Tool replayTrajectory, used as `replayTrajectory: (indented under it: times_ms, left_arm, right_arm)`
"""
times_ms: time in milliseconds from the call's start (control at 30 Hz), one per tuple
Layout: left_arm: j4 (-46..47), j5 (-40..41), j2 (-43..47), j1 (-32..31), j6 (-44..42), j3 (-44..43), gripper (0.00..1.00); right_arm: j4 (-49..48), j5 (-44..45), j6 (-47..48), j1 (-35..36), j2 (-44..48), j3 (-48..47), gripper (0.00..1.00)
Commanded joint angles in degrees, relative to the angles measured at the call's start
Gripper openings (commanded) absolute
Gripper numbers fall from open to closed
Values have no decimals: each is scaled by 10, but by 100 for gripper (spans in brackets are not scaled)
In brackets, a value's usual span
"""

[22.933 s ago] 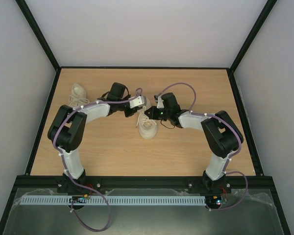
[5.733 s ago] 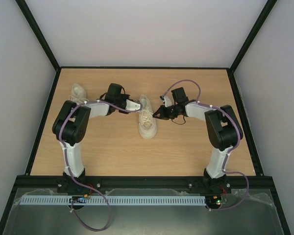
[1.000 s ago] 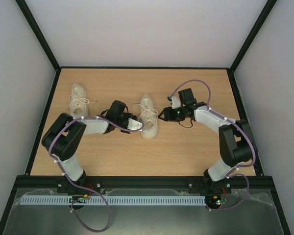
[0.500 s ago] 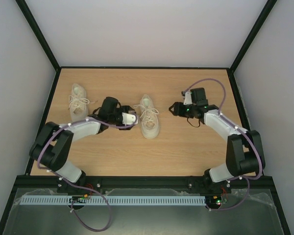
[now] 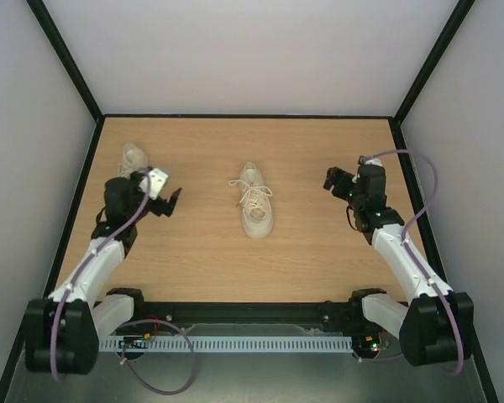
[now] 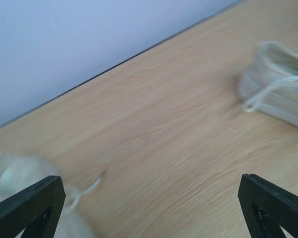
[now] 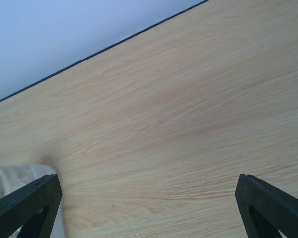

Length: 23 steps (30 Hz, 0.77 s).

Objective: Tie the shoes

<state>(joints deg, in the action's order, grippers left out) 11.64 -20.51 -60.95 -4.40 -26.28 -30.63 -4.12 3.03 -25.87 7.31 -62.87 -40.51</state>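
Note:
One cream-white shoe (image 5: 254,206) lies in the middle of the table, toe towards me, its thin laces looped over the top. The other shoe (image 5: 133,157) lies at the far left, partly behind my left arm. My left gripper (image 5: 165,193) hovers open and empty just right of that shoe, well left of the middle shoe. The left wrist view shows the middle shoe (image 6: 278,89) at the right and a blurred shoe (image 6: 15,176) by the left finger (image 6: 27,208). My right gripper (image 5: 338,180) is open and empty, well right of the middle shoe.
A black frame (image 5: 244,117) with pale walls rims the wooden table (image 5: 302,252). In the right wrist view there is bare wood between the fingers (image 7: 273,210), with a pale shoe edge (image 7: 10,176) at the lower left.
Both arms have drawn back from the middle shoe, the left one to the left and the right one to the right. Both grippers have opened and let go of the laces.

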Motion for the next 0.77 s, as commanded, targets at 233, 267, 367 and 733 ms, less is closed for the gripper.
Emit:
replayTrajectory:
  times_ms: [233, 267, 367, 733]
  left_arm:
    - [69, 162, 173, 165, 307, 138, 99]
    - [58, 159, 186, 176, 322, 148, 99]
    - [67, 116, 207, 207, 312, 170, 99]
    - [84, 53, 229, 209, 274, 195, 99]
  right_arm:
    - [-43, 91, -11, -1, 65, 87, 98]
    - [-42, 93, -12, 0, 68, 89, 99]
    - [-34, 96, -12, 0, 73, 94, 99]
    - [-76, 44, -40, 0, 90, 153, 97]
